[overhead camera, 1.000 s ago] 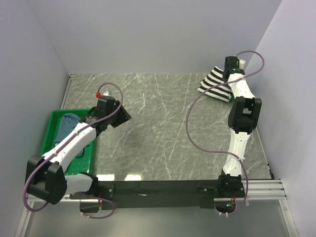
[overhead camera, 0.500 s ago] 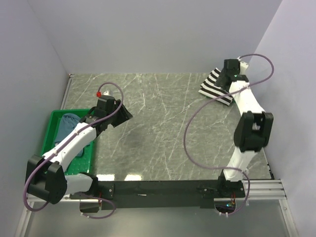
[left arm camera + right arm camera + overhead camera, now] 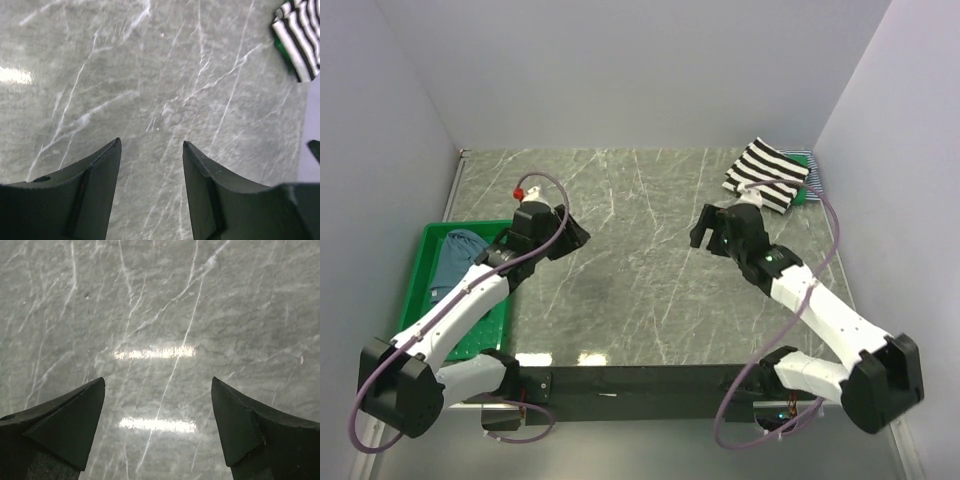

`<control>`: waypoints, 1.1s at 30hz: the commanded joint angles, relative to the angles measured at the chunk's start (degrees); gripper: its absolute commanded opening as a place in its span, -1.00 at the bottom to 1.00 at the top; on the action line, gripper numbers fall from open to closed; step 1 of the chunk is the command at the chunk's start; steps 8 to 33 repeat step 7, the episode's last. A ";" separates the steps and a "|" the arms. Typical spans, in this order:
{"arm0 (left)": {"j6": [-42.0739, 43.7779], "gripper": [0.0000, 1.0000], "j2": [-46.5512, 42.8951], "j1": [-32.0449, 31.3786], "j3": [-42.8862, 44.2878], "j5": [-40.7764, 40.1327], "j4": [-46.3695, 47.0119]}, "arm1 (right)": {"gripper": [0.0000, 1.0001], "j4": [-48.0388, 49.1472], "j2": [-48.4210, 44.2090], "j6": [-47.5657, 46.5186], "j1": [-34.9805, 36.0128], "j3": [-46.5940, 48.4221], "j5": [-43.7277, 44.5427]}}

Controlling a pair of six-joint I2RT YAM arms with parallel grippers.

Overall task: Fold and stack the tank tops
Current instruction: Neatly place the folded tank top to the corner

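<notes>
- At far right, the striped top (image 3: 767, 172) lies folded; the blue top (image 3: 460, 252) sits bunched in the bin (image 3: 470, 225), far left.
- Left gripper (image 3: 151, 145) and right gripper (image 3: 157, 382): jaws apart, both empty.
- I judge the blue top light and limp, so I'd pinch a shoulder strap.

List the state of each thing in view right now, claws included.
Left claw: open, empty, above bare table.
Right claw: open, empty, above bare table.
Black-white striped tank top: folded, lying at the table's far right corner.
Green bin: upright at the left edge, holding one top.
Dusty blue tank top: unfolded, bunched inside the bin.
</notes>
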 commanded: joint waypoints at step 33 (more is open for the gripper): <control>-0.52 0.16 -1.74 -4.11 -3.87 -4.63 2.69 | 0.99 6.34 -14.36 1.36 0.31 -7.19 1.25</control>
